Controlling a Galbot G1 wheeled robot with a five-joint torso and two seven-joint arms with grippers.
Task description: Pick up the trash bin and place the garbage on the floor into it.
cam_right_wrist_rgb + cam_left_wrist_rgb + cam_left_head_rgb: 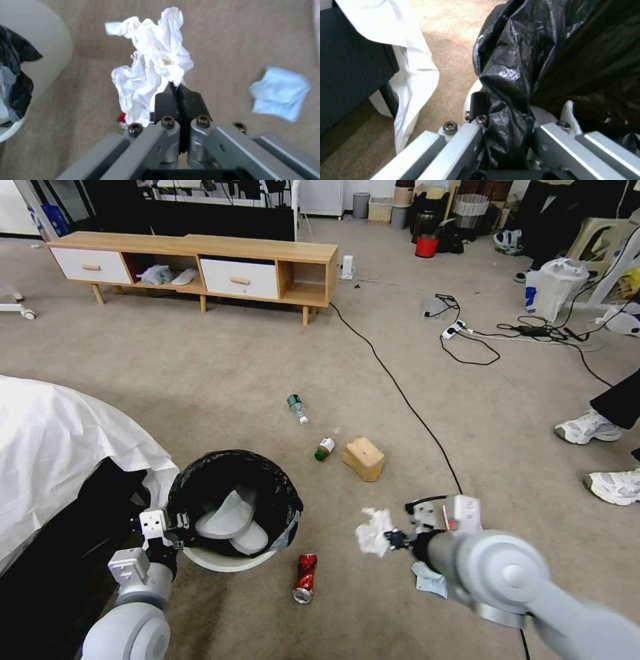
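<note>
So the right gripper [393,540] has its fingers pinched together on the white crumpled tissue [373,531], carrying it clear of the carpet [267,353]. The trash bin [233,513] lies off to that claw's left, mouth facing up, with the crushed red can [305,578] on the floor between them, so I'd guess the move is a plain sideways carry over the can. The left gripper [506,140] is clamped on the bin's bag-covered rim. The pale blue tissue [280,92] lies just beside the right claw.
</note>
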